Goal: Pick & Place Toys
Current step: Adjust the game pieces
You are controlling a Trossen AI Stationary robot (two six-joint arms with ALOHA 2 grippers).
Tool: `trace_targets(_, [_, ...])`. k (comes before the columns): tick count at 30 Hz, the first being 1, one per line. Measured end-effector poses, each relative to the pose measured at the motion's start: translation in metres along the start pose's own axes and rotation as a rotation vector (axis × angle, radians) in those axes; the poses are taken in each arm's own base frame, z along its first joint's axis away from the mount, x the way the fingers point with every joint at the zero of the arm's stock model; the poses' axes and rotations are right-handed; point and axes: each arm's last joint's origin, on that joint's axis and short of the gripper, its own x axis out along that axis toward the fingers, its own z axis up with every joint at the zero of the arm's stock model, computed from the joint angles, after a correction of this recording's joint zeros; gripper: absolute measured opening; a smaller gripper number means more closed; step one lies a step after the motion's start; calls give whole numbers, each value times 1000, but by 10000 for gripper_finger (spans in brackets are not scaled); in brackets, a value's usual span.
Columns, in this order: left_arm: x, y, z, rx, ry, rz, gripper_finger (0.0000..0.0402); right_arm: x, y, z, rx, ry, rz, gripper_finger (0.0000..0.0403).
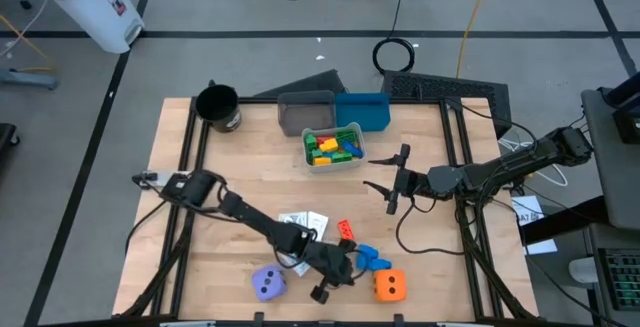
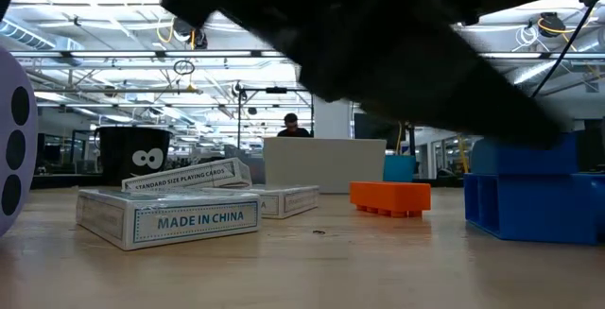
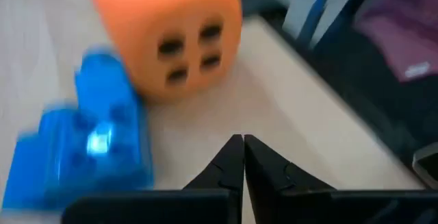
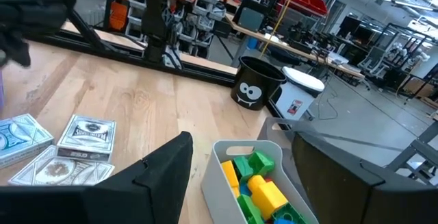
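Observation:
My left gripper [image 1: 350,267] is shut low over the table's near edge; in its wrist view the fingertips [image 3: 243,157] point at the bare wood between a blue block [image 3: 96,145] and the orange die [image 3: 168,32], apart from both. The blue blocks [image 1: 371,258] and the orange die [image 1: 390,285] rest on the table, as do a red-orange block [image 1: 345,229], the purple die [image 1: 268,283] and the white card boxes [image 1: 302,224]. My right gripper [image 1: 393,182] hangs open in the air, level, beside a small bin [image 1: 333,145] holding several coloured blocks.
An empty grey bin [image 1: 305,113] and a blue bin [image 1: 362,110] stand at the far edge, with a black cup [image 1: 218,107] at the far left corner. Bare wood lies on the table's left half and between the small bin and the cards.

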Motion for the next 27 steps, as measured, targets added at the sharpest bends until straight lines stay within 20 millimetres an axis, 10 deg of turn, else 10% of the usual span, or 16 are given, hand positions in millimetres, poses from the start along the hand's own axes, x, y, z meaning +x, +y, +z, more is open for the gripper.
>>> trace_targets(8, [5,41,-9,-3,-73,-24,5,0,0,1,3,-5,-1,242])
trace_targets(27, [-25,121,-22,-249,21,606,22,0,0,-2,-25,16,4,242])
